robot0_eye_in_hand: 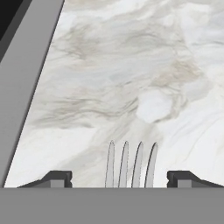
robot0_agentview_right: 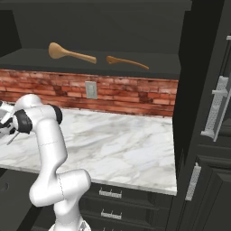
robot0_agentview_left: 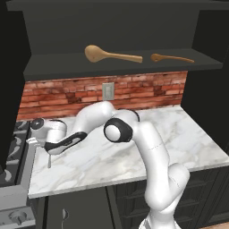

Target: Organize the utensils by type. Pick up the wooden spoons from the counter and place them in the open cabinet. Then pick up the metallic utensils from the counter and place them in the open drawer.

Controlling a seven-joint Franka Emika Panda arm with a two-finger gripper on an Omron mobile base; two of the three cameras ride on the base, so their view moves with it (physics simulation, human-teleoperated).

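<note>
Marble counter (robot0_eye_in_hand: 131, 65) under fork (robot0_eye_in_hand: 130, 164), handle hidden between pincer (robot0_eye_in_hand: 119, 178) tips

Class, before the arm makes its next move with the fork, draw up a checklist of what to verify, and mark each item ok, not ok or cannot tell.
1. Both wooden spoons, the larger wooden spoon and the smaller wooden spoon, lie in the open cabinet: ok.
2. Fork lies between the fingertips of the gripper: ok.
3. Jaws closed on the fork: not ok, gaps show on both sides.
4. Fork lifted off the counter: cannot tell.
5. Open drawer ready to receive it: cannot tell.
</note>
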